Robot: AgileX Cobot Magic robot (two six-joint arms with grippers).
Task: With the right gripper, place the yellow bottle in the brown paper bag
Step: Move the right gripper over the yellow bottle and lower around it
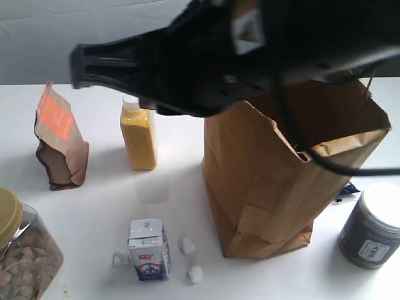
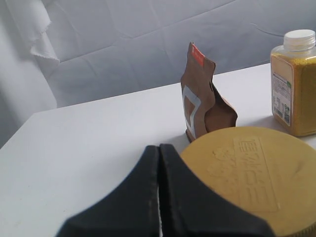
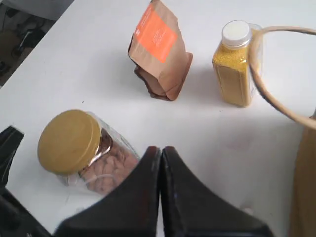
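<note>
The yellow bottle stands upright on the white table, left of the brown paper bag; it has a white cap and yellow grains inside. The bag stands open, and one loop handle crosses the right wrist view. My right gripper hangs high over the scene as a big blurred black shape, shut and holding nothing, well apart from the bottle. My left gripper is shut and empty, close beside the jar's olive lid. The bottle also shows in the left wrist view.
A brown pouch with an orange label stands at the left. A large jar with an olive lid sits at the front left. A small milk carton and two white lumps lie in front. A grey canister stands right of the bag.
</note>
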